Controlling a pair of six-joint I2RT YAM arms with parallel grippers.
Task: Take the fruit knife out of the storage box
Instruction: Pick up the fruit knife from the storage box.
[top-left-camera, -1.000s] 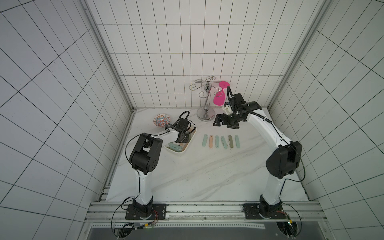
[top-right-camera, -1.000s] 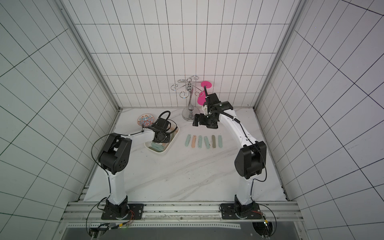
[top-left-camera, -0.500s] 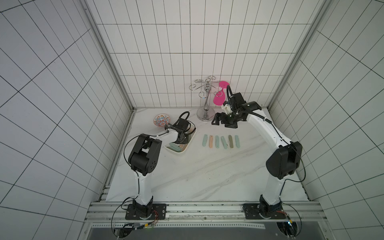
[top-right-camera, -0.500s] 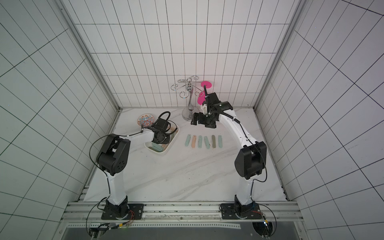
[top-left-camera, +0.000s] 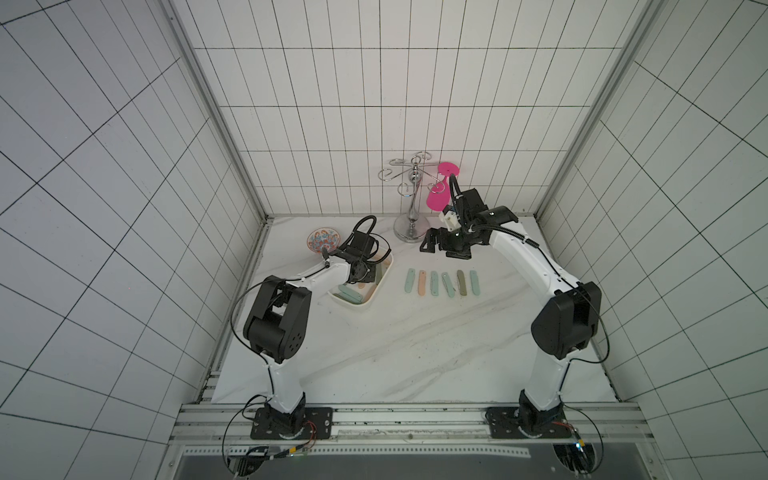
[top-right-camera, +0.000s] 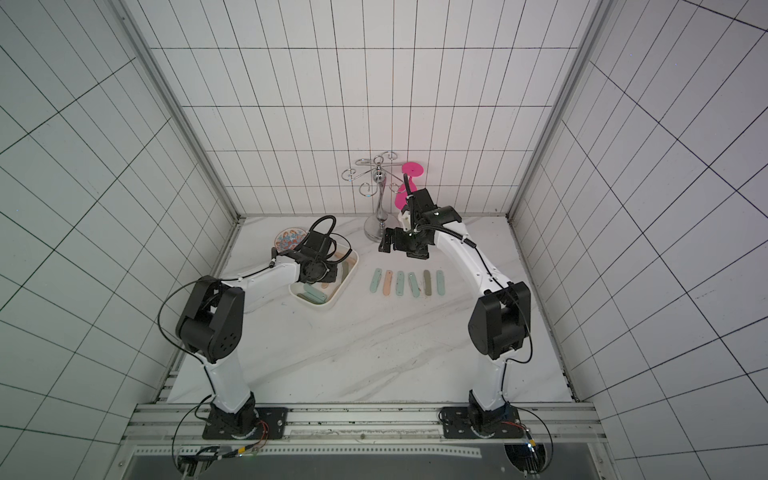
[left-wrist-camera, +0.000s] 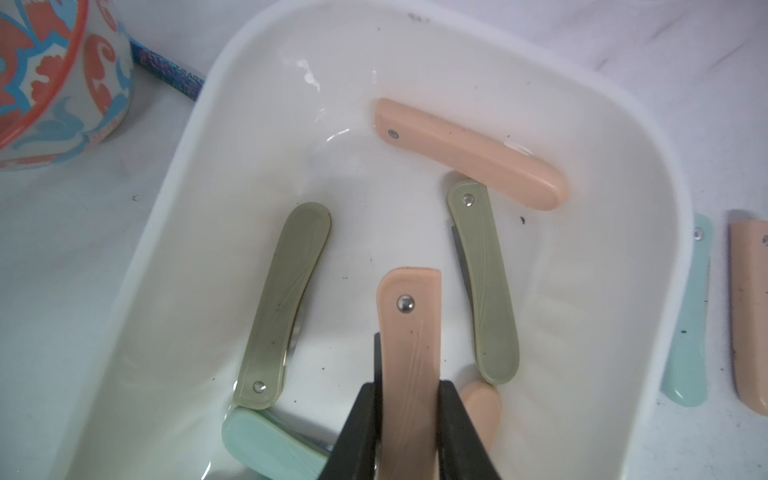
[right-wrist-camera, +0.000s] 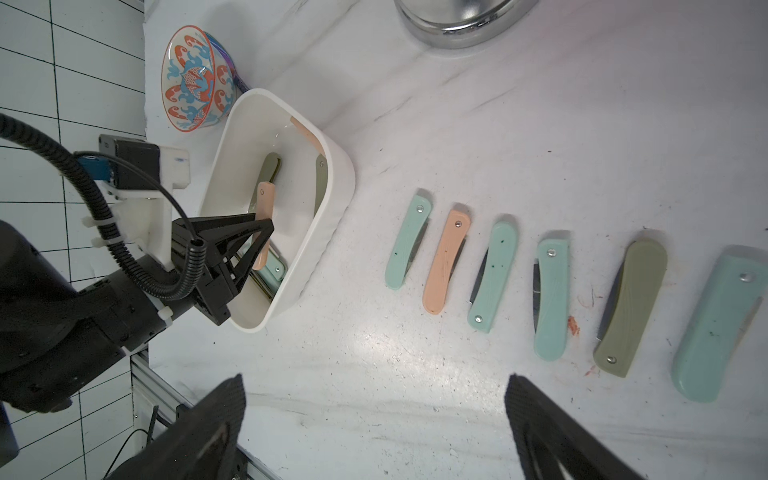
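right end effector (right-wrist-camera: 376, 380) edged toward storage box (right-wrist-camera: 328, 241); left end effector (left-wrist-camera: 409, 388) clamps fruit knife (left-wrist-camera: 409, 332).

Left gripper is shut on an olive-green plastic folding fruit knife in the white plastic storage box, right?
No. The left wrist view shows the left gripper shut on a peach-pink plastic folding fruit knife, not olive-green, in the white plastic storage box.
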